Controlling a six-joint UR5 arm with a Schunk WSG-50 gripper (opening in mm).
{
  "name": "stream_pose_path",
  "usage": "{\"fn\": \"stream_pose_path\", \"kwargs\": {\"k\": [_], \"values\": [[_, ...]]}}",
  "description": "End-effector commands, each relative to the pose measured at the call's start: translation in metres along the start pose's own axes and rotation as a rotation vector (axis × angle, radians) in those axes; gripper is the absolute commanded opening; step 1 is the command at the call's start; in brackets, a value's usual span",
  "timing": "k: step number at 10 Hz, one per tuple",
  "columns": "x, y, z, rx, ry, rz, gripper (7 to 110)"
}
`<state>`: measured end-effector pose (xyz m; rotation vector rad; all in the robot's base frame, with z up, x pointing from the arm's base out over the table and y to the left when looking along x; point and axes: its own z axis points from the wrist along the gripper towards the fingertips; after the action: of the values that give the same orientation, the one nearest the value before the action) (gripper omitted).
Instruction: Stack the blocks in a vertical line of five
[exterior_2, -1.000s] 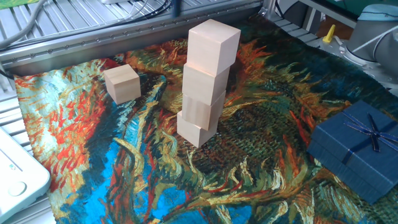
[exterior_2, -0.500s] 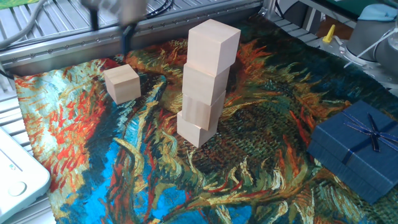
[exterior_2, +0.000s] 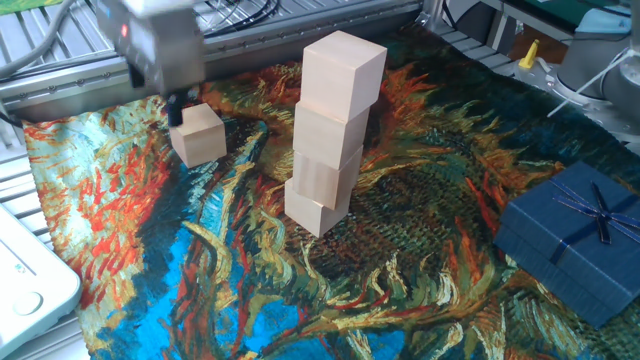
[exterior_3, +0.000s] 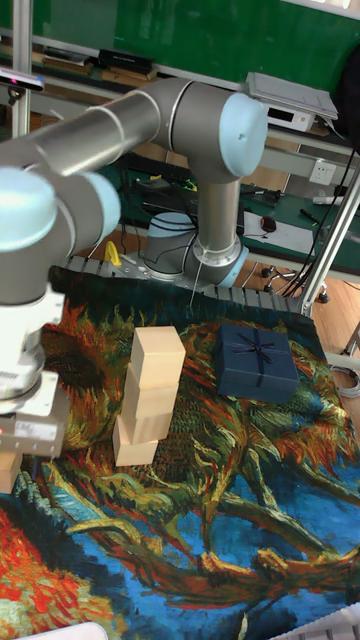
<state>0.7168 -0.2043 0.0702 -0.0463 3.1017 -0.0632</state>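
Four blocks (exterior_2: 333, 130) stand in a slightly crooked stack near the middle of the painted cloth (exterior_2: 400, 290) on the tabletop. The fifth block (exterior_2: 200, 135) lies alone towards the cloth's far left corner. The tool (exterior_2: 175, 105) hangs blurred right over it; how far its jaws are spread cannot be told. A blue gift box (exterior_2: 575, 240) sits at the right edge.

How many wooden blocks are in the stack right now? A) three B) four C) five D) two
B: the stack is four cubes high, and the fifth block sits alone on the cloth to its left, under the gripper.
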Motion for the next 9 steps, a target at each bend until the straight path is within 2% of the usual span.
{"fn": "stream_pose_path", "kwargs": {"k": [1, 3, 4, 7, 9], "values": [[0.010, -0.011, 0.023, -0.037, -0.009, 0.071, 88], [0.016, -0.013, 0.028, -0.044, -0.004, 0.099, 88], [0.027, -0.009, 0.030, -0.074, 0.018, 0.109, 66], [0.037, -0.012, 0.037, -0.096, -0.007, 0.090, 66], [0.040, -0.011, 0.041, -0.098, 0.004, 0.093, 66]]}}
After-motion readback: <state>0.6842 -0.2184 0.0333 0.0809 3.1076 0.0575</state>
